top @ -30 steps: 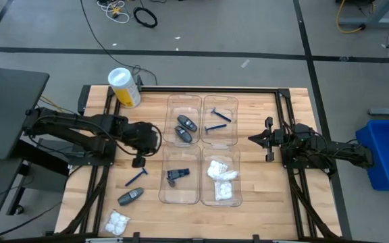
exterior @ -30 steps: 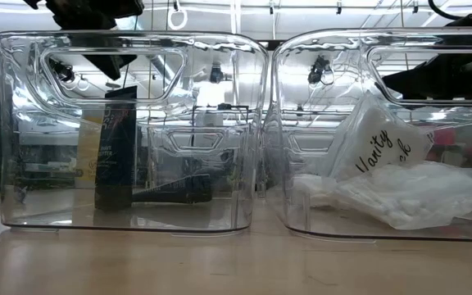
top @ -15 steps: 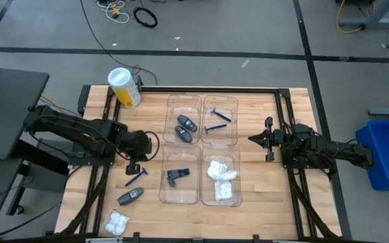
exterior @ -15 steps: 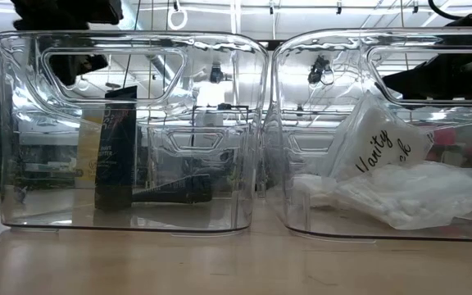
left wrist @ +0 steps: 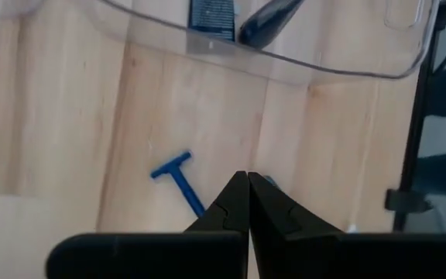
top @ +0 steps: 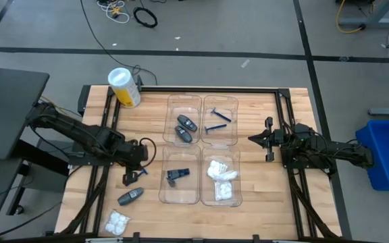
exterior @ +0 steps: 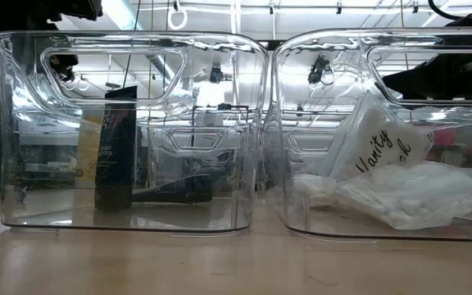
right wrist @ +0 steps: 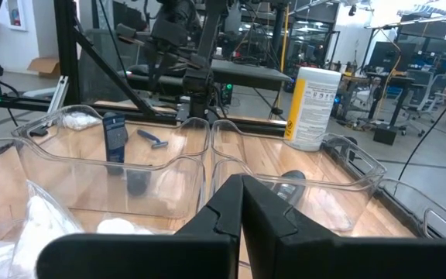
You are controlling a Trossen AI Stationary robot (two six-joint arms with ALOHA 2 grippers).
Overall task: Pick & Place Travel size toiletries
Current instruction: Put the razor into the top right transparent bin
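On the left side of the table (top: pixel 262 202) you have the left gripper (top: pixel 131 177) well above the wood with its fingers pressed together and nothing between them; in the left wrist view the tips sit right at the handle of a loose blue razor (left wrist: pixel 178 180), though they are too high to touch it. Nearer the table's front edge lies a dark grey tube (top: pixel 130 196), and a white packet (top: pixel 117 221) sits at the front left corner. At the far left corner you see the yellow-and-white cylinder (top: pixel 123 87) standing upright.

Moving to the middle, your four clear trays (top: pixel 201 101) sit in a square, touching. The far left one holds two dark grey tubes (top: pixel 186 128), and the far right one two more blue razors (top: pixel 217 122). The near left tray holds a small dark piece (top: pixel 177 174) next to a dark upright packet (exterior: pixel 114 147), and the near right tray holds crinkly white packets (top: pixel 221 179).

Over on the right, your right gripper (top: pixel 254 139) hovers beside the trays, fingers closed and empty.
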